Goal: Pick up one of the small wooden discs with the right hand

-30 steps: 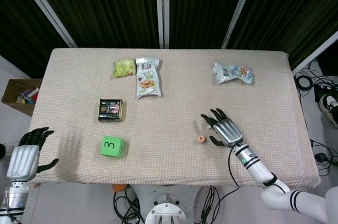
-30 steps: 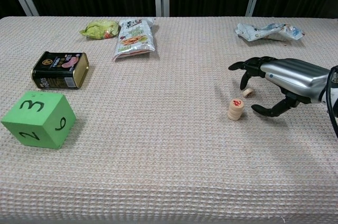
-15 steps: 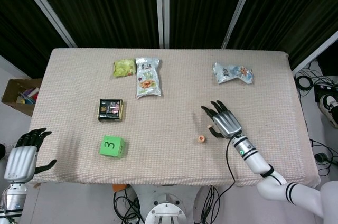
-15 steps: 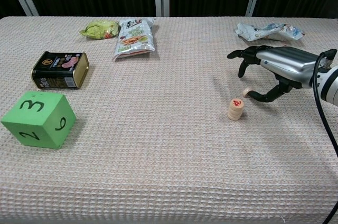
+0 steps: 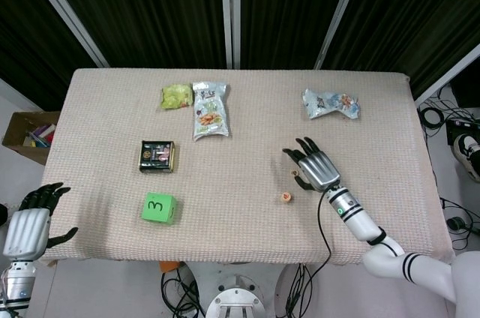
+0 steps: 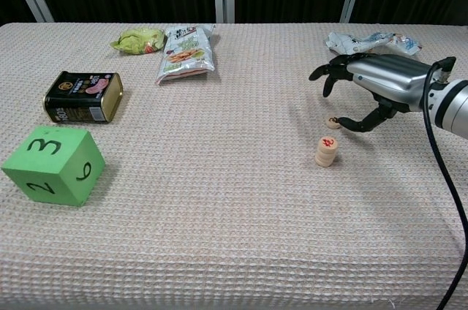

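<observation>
Matt woven cloth (image 6: pixel 219 200), pale wooden discs (image 6: pixel 327 150), glossy tin (image 6: pixel 82 96), crinkly foil packets (image 6: pixel 186 50).

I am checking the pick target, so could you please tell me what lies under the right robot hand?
A single wooden disc lies on the tablecloth beneath the right robot hand, by its thumb. Whether they touch is unclear. A short stack of discs stands nearby, uncovered.
</observation>
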Controlling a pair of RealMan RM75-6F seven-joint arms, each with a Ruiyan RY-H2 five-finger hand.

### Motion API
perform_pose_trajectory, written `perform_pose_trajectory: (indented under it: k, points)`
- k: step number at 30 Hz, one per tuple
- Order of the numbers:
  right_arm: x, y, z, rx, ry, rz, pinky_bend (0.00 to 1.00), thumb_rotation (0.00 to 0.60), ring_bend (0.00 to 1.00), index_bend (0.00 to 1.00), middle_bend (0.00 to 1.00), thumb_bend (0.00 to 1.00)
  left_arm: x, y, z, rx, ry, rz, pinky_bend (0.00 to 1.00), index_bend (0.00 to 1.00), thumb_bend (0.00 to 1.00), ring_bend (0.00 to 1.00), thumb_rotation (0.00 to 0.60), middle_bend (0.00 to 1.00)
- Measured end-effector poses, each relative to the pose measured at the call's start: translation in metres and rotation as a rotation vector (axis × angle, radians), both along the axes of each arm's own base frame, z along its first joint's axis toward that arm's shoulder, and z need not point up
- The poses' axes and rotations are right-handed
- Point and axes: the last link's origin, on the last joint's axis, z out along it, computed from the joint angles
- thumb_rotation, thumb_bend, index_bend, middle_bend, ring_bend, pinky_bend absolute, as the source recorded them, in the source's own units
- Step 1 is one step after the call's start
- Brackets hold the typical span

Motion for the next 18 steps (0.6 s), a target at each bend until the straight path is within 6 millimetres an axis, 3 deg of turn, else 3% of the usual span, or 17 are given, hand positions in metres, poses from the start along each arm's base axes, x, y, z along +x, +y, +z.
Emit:
perform_pose_trajectory:
  k: [3, 18]
  points:
    - [-0.003, 0.001, 0.0, -0.003, 0.022, 0.01, 0.0, 0.6, 0.0, 0.38, 0.28, 0.32, 0.0, 0.0, -0.001, -0.003, -0.002, -0.005, 0.17, 0.23, 0.11, 0.12, 0.6, 0.15]
    - [-0.002, -0.007, -0.015, -0.007, 0.076, 0.033, 0.0, 0.6, 0.0, 0.39, 0.28, 0.33, -0.005, -0.002, -0.001, -0.001, -0.008, 0.008, 0.17, 0.23, 0.11, 0.12, 0.6, 0.15]
